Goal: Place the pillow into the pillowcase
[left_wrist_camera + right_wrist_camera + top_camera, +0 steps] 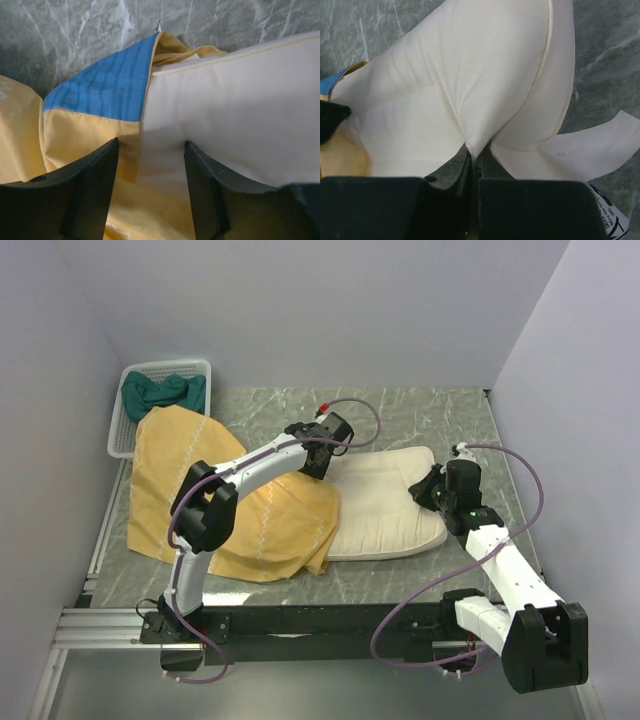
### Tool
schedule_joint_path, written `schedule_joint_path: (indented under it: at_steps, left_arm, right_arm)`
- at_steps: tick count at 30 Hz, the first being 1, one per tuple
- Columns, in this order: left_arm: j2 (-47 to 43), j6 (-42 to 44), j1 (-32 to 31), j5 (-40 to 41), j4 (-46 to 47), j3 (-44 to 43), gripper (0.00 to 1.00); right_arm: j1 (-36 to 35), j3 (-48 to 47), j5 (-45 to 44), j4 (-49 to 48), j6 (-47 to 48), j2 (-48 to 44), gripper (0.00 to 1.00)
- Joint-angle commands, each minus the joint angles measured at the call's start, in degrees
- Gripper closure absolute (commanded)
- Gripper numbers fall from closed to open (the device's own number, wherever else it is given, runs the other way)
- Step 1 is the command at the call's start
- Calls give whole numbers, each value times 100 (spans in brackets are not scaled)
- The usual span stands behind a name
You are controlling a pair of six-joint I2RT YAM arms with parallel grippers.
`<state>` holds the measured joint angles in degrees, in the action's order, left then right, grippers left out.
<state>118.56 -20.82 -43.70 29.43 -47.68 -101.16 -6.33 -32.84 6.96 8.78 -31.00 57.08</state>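
The cream-white pillow lies mid-table, its left end inside the mouth of the pillowcase, which lies mustard-yellow side out. My left gripper is open over the case's mouth; in the left wrist view its fingers straddle the pillow and the case's yellow cloth, with a blue striped flap turned back. My right gripper is shut on a pinched fold of the pillow at its right end. The pillow's white label sticks out to the right.
A white basket holding a green cloth stands at the back left, touching the pillowcase's far corner. Grey walls close in left, back and right. Bare marble table shows behind the pillow.
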Motion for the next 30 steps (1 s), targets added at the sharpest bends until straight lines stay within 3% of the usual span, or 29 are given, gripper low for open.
schedule_joint_path:
  at_steps: [1, 2, 6, 8, 12, 16, 23, 25, 30]
  left_arm:
    - [-27, 87, -16, 369, -224, -96, 44]
    - [9, 69, 2, 449, -181, -88, 47]
    - [-70, 95, 46, 538, 74, -166, 90]
    - [-175, 157, 29, 564, 75, -473, 99]
    - [-623, 402, -103, 301, 520, -878, 99]
    - [-1106, 447, -174, -646, 1013, -1159, 99]
    - [-1186, 464, -261, -990, 1049, -1485, 99]
    - [-1134, 456, -288, -1167, 1094, -1695, 99]
    - [-1282, 473, -507, -2439, 1698, -1837, 99]
  right_arm:
    - [9, -249, 323, -227, 59, -232, 100]
    - [9, -267, 349, -210, 59, -250, 100]
    - [9, -363, 429, -87, 112, -381, 100]
    - [0, -468, 481, 45, 138, -504, 100]
    - [26, -714, 832, 203, 147, -715, 100]
    - [26, -1022, 1456, 282, 95, -838, 100]
    - [18, -1409, 1694, 441, -54, -1190, 100]
    - [26, -1462, 2174, 301, -160, -1173, 100]
    - [254, -1708, 2178, 247, -389, -1428, 100]
